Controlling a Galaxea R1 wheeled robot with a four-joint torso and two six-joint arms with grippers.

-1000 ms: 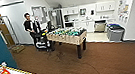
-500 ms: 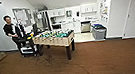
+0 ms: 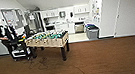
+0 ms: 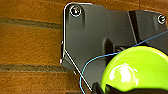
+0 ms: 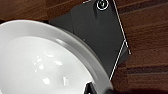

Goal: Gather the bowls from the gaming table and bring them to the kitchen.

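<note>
The lime green bowl point(image 4: 136, 71) rides at the left tool, the white bowl point(image 5: 45, 65) at the right; whether either tool clamps its bowl I cannot tell. Best to drive smoothly past the foosball table point(image 3: 49, 40) toward the kitchen point(image 3: 66, 20), arms level.

We see a brown wood-plank floor point(image 3: 106, 60) running to white walls point(image 3: 110, 11). A foosball table point(image 3: 49, 40) stands on it, a person point(image 3: 1, 33) beside a cart point(image 3: 19, 50) behind. A grey bin point(image 3: 92, 31) sits by the far doorway, and a white door point(image 3: 133, 11) is closed.
</note>
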